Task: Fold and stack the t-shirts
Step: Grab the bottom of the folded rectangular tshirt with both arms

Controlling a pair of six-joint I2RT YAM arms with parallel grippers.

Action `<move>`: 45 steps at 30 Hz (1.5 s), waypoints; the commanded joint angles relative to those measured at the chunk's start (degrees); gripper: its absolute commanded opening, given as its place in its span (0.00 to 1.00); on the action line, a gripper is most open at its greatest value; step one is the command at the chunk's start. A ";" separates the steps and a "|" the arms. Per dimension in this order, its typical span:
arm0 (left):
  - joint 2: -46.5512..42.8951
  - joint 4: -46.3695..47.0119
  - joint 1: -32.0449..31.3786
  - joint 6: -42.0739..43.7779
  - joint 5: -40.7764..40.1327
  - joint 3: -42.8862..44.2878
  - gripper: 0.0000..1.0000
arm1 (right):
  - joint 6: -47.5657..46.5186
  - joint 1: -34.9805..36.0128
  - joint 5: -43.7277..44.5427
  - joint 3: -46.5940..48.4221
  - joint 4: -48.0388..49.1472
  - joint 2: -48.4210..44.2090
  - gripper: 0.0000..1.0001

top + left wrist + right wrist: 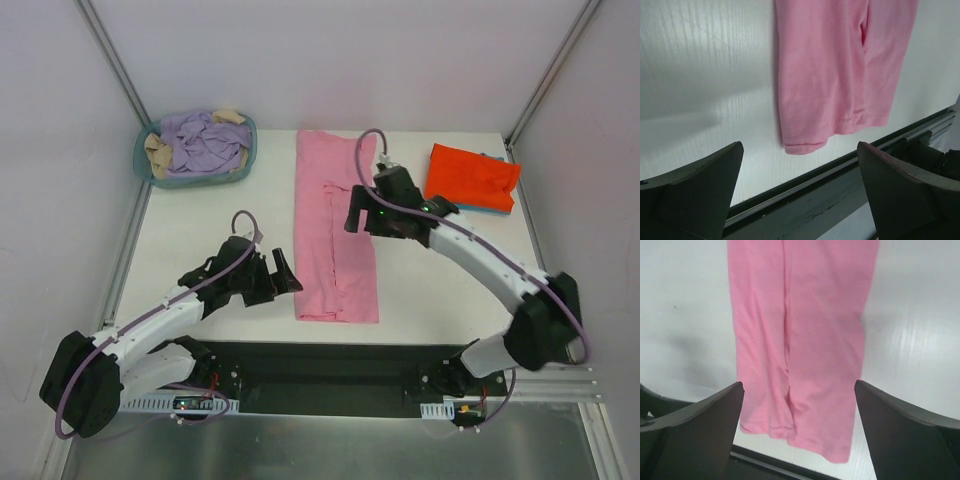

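Note:
The light pink t-shirt (335, 225) lies flat in a long narrow strip down the middle of the table, sides folded in; it also shows in the left wrist view (840, 65) and the right wrist view (805, 340). The orange-red t-shirt (470, 175) lies folded at the back right on top of the teal-blue t-shirt (495, 208), of which only an edge shows. My left gripper (285, 272) is open and empty, just left of the pink strip's near end. My right gripper (357, 212) is open and empty, above the strip's middle right edge.
A round teal basket (143, 160) at the back left holds lilac and beige cloths. The table's near edge with a dark rail (805, 200) lies close under the left gripper. White walls enclose the table.

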 commanded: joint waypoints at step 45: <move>12.04 7.65 -9.72 -9.55 0.92 -5.21 0.00 | 8.31 7.10 -19.14 -41.15 11.70 -15.16 0.10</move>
